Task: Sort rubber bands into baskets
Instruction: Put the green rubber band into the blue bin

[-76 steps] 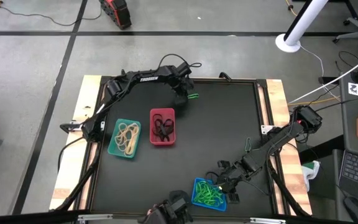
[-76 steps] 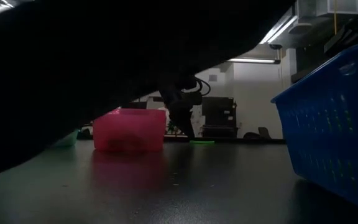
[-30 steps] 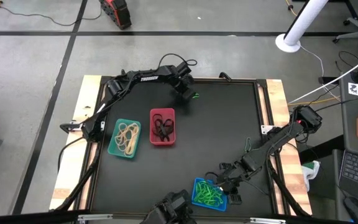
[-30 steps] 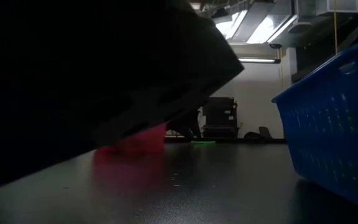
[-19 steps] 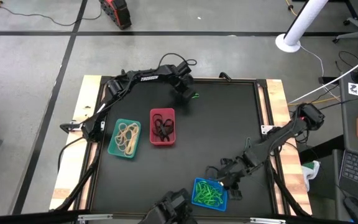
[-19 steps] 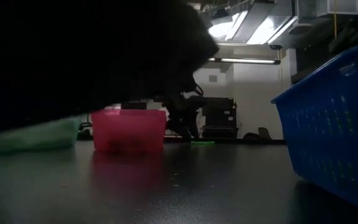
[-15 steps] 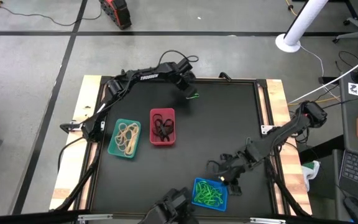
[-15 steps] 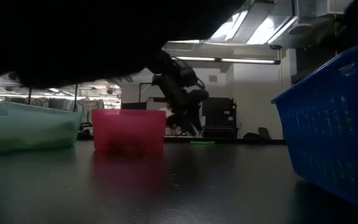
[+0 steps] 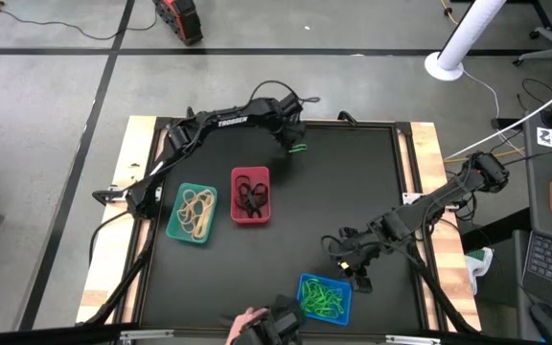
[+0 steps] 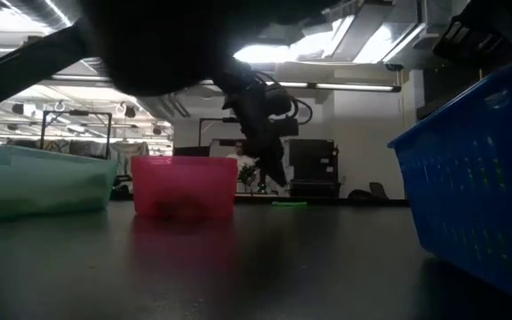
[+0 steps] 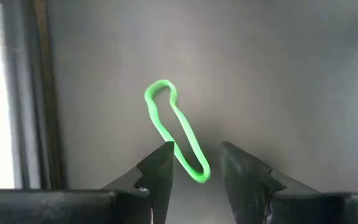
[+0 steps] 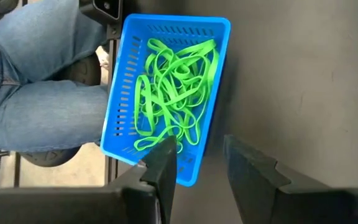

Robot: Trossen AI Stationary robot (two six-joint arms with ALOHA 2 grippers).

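A single green rubber band [image 11: 173, 134] lies flat on the black table near its far edge, also visible in the high view as the green rubber band [image 9: 300, 149]. My left gripper [image 11: 194, 152] hovers open just above it, fingers on either side of the band's near end. My right gripper [image 12: 201, 149] is open with nothing between its fingers, raised beside the blue basket [image 12: 169, 93], which holds several green bands. The teal basket [image 9: 192, 213] holds tan bands. The red basket [image 9: 250, 195] holds black bands.
A person's legs in jeans [image 12: 36, 93] are just past the table's near edge, beside the blue basket [image 9: 322, 299]. Wooden rails [image 9: 427, 153] border the black mat. In the low view the red basket [image 10: 185, 187] and teal basket [image 10: 43, 180] stand at the left.
My right gripper has risen and drawn back from the blue basket toward the table's far edge, still open. My left gripper has lifted a little over the green band and rolled about its own axis. The band has stayed where it was.
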